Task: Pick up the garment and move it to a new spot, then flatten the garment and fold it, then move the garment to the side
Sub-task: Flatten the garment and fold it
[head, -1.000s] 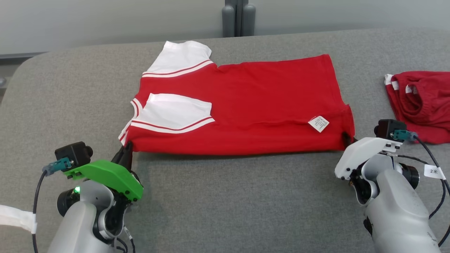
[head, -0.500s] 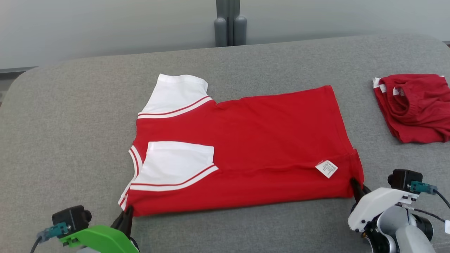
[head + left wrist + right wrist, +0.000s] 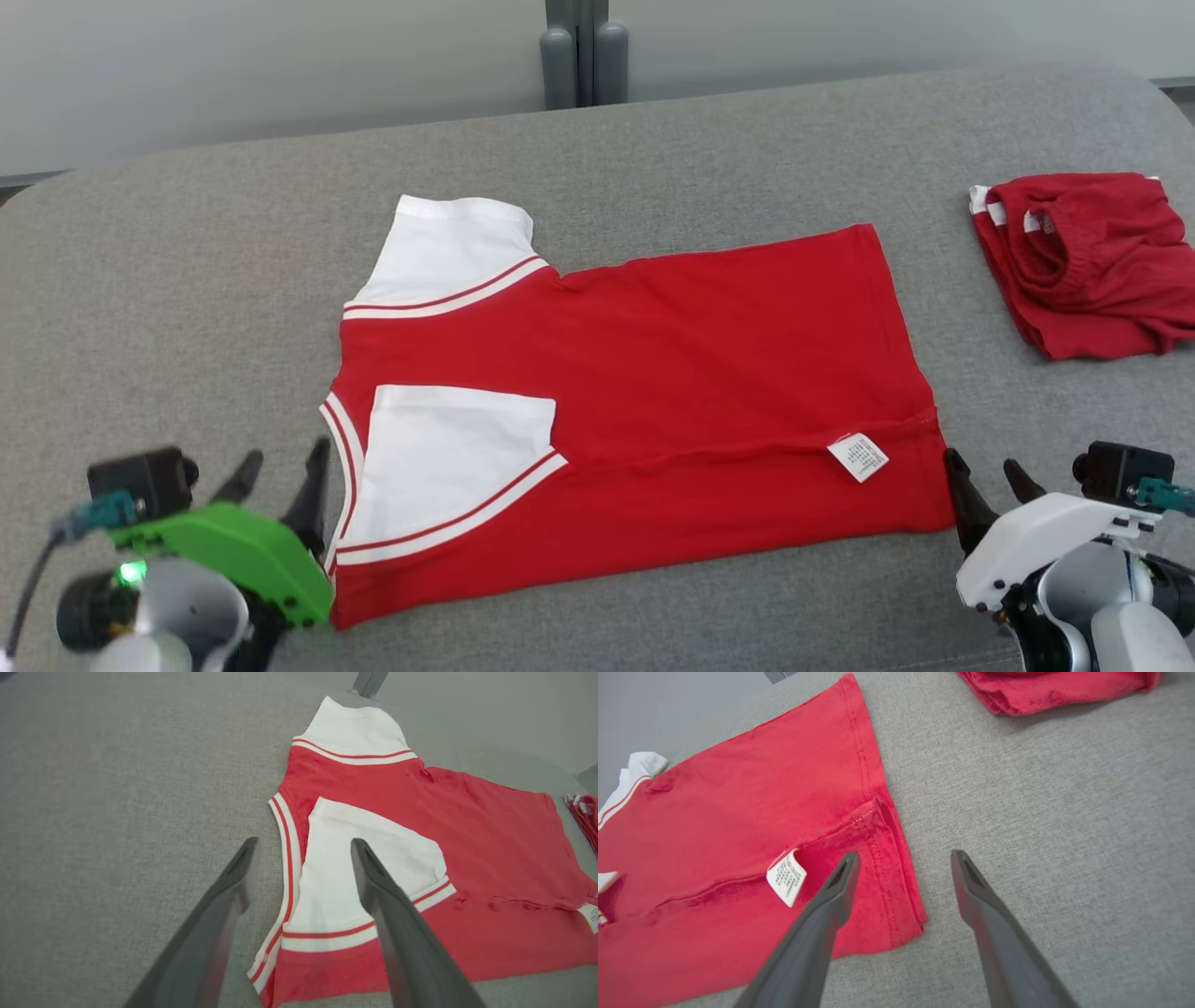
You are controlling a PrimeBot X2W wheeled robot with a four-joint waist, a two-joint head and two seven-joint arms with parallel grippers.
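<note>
The garment [image 3: 653,373] is a red T-shirt with white sleeves, folded lengthwise and lying flat on the grey table [image 3: 187,280]. A white care label [image 3: 859,457] shows near its right hem. My left gripper [image 3: 285,455] stands open just off the shirt's near left corner by the collar, holding nothing. In the left wrist view the left gripper [image 3: 303,843] straddles the collar edge of the shirt [image 3: 467,826] from above. My right gripper [image 3: 982,464] is open beside the near right corner. In the right wrist view the right gripper [image 3: 904,855] hangs over the hem of the shirt [image 3: 761,812].
A second red garment [image 3: 1083,261] lies bunched at the table's right side, also seen as a red heap [image 3: 1055,686] in the right wrist view. A grey post [image 3: 583,47] stands behind the table's rounded far edge. Bare grey surface lies left of the shirt.
Both grippers were shut on the shirt's near corners and have opened and let go. The shirt's near edge now rests on the table. The head camera has shifted.
</note>
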